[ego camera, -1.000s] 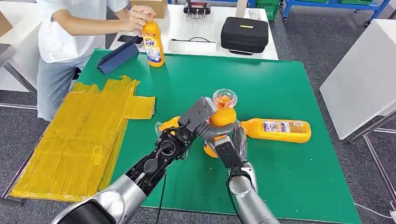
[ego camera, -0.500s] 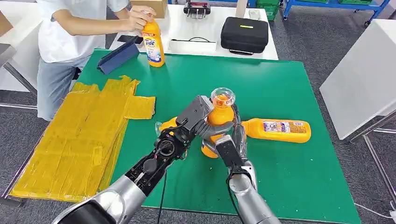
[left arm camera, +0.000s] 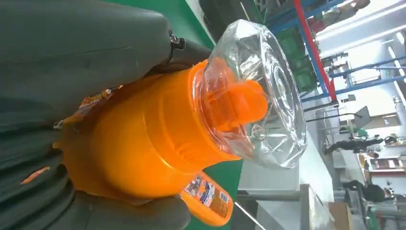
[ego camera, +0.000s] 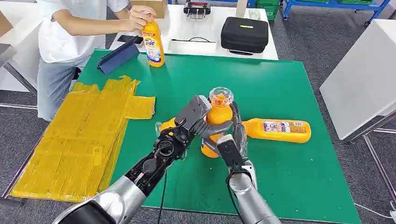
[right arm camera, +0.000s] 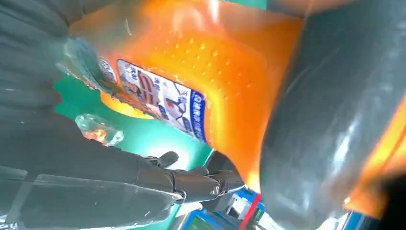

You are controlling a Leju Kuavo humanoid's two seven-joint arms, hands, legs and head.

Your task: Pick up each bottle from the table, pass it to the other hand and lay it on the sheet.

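Held bottle (ego camera: 215,125): orange, clear cap up, upright above the middle of the green table (ego camera: 289,84). We see both hands on it. The left hand (ego camera: 198,122) wraps the upper body from the left, thumb across the front. The right hand (ego camera: 236,140) grips the lower body from the right, fingers (ego camera: 239,133) running up its side. In the left wrist view the bottle (left arm camera: 158,139) sits firmly between thumb and fingers. The right wrist view is blurred, so we judge that grip mainly from the head view.

Lying bottle (ego camera: 278,130): on its side, just right of the hands, cap end toward them.

Third bottle (ego camera: 166,126): lying behind the left hand, mostly hidden; we cannot tell its exact pose.

Sheet (ego camera: 79,135): yellow, spread over the table's left edge, well apart from the hands.

Far bottle (ego camera: 153,44): upright at the table's far left corner, a person's hand (ego camera: 140,17) on its cap.

Blue folder (ego camera: 119,56): beside it.

Black case (ego camera: 244,34): on the white table beyond.
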